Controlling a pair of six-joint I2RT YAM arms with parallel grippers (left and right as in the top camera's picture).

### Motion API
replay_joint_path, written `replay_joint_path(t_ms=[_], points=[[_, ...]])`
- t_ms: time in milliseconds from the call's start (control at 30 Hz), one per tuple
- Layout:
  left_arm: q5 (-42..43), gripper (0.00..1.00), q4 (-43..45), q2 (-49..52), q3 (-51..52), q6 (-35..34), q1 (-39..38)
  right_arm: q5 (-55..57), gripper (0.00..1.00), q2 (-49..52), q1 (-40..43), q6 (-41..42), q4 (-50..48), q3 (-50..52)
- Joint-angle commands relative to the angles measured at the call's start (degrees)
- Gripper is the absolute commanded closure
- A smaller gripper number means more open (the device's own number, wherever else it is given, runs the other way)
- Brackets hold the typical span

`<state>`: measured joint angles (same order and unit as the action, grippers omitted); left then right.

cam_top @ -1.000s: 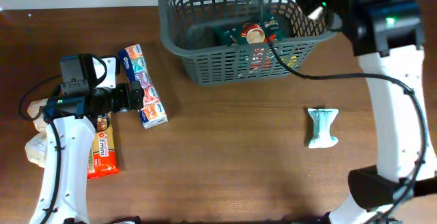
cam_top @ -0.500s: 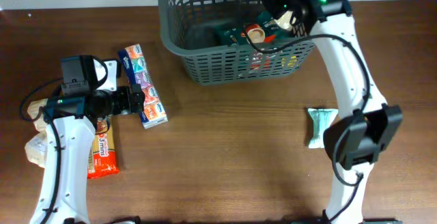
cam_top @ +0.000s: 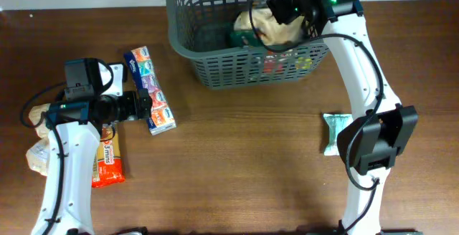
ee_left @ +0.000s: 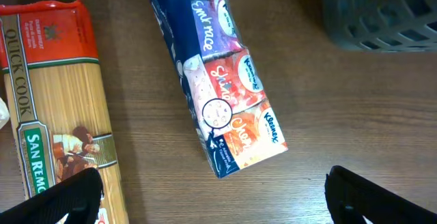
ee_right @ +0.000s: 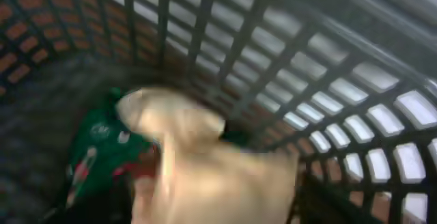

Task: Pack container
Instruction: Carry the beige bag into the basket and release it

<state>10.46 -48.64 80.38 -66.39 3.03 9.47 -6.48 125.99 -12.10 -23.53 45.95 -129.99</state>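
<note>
Brown wooden surface [cam_top: 237, 156] with grey container [cam_top: 229, 66] at far edge, beige bag [cam_top: 267, 27] inside beneath right jaws, grip impossible to tell; left jaws wide, empty, over tissue pack [ee_left: 229, 94].

Obscured, cropped and blurred items, three views.

Container [cam_top: 244, 66]: far rim was cut off by the overhead's top edge. Right gripper [cam_top: 288, 9]: jaws lay hidden beneath its own body, their spread not made out. Beige bag [ee_right: 205, 176] and green package [ee_right: 95, 149]: both were motion-blurred in the right wrist view, print unreadable. Pasta packet [ee_left: 54, 108]: cropped left and below. Tissue pack [ee_left: 225, 87]: top end cropped. Teal packet [cam_top: 330, 131]: right part stood behind the arm.
</note>
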Motion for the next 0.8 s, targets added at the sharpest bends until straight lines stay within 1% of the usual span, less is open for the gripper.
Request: replay_joint_path(t_ms=[0, 167, 367, 467, 567, 767], points=[[-0.4, 0.01, 0.0, 0.3, -1.2, 0.9, 0.4, 2.0, 0.25, -5.9, -0.3, 3.3, 2.7, -2.5], [-0.4, 0.01, 0.0, 0.3, -1.2, 0.9, 0.4, 10.5, 0.25, -14.5, -0.7, 3.3, 8.4, -5.2], [-0.4, 0.01, 0.3, 0.3, -1.2, 0.9, 0.4, 22.3, 0.23, -24.0, -0.3, 1.7, 9.0, -5.2], [-0.4, 0.01, 0.7, 0.3, -1.2, 0.9, 0.4, 22.2, 0.23, -27.2, 2.1, 2.8, 10.4, -5.2], [-0.4, 0.01, 0.6, 0.3, -1.2, 0.9, 0.4, 22.1, 0.23, -29.6, 6.1, 6.8, 14.3, -3.9], [-0.4, 0.01, 0.6, 0.3, -1.2, 0.9, 0.4, 20.0, 0.24, -32.3, 12.7, 14.5, 23.8, 4.3]])
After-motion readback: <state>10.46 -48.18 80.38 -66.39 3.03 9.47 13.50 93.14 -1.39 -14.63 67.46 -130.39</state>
